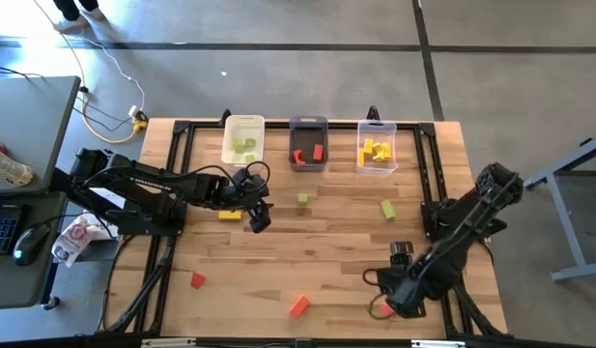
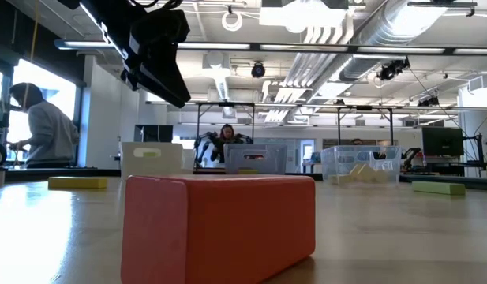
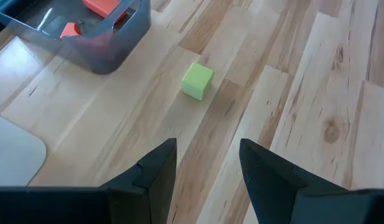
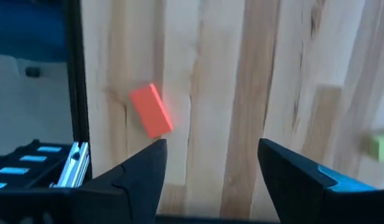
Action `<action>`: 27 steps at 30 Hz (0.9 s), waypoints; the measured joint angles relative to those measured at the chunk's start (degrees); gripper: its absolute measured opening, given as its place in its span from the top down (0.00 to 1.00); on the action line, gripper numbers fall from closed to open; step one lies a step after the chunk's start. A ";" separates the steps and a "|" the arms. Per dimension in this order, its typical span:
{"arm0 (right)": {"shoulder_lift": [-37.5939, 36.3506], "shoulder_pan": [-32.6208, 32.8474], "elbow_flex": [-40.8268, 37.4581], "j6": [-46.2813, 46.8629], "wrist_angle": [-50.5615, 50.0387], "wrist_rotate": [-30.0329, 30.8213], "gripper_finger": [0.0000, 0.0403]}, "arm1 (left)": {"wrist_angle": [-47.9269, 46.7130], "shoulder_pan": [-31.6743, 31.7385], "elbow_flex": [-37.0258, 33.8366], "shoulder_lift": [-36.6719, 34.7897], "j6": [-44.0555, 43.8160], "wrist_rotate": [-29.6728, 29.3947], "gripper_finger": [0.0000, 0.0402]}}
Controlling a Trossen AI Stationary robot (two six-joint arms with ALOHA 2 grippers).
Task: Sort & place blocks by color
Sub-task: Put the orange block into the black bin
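My left gripper (image 1: 258, 215) (image 3: 207, 146) hovers open above the table's left middle with nothing between its fingers. A yellow bar (image 1: 230, 215) lies flat just left of it, and a green cube (image 3: 197, 80) (image 1: 303, 199) sits ahead of it on the wood. My right gripper (image 1: 399, 293) (image 4: 211, 149) stands open over the near right part of the table, pointing down. A red block (image 4: 151, 111) (image 1: 380, 309) lies flat on the table just beyond its fingertips, untouched. Two more red blocks (image 1: 197, 280) (image 1: 298, 306) lie near the front edge. A green bar (image 1: 388, 210) lies right of centre.
Three bins stand in a row at the far edge: white (image 1: 243, 140) with green blocks, dark grey (image 1: 308, 143) with red ones, clear (image 1: 377, 147) with yellow ones. A dark frame rail (image 4: 76, 93) runs along the table edge beside the right gripper. People show in the room behind.
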 joint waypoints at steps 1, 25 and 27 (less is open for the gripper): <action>0.09 0.83 0.00 0.02 0.88 1.13 0.40 | 0.00 0.00 0.00 0.00 -0.02 -0.01 0.60; 16.07 4.62 0.00 -3.58 11.64 -5.02 0.40 | 0.00 0.00 0.00 0.00 0.01 -0.01 0.60; 17.33 4.62 0.00 -3.57 11.77 -6.15 0.40 | 0.02 0.00 0.00 0.00 0.01 -0.01 0.60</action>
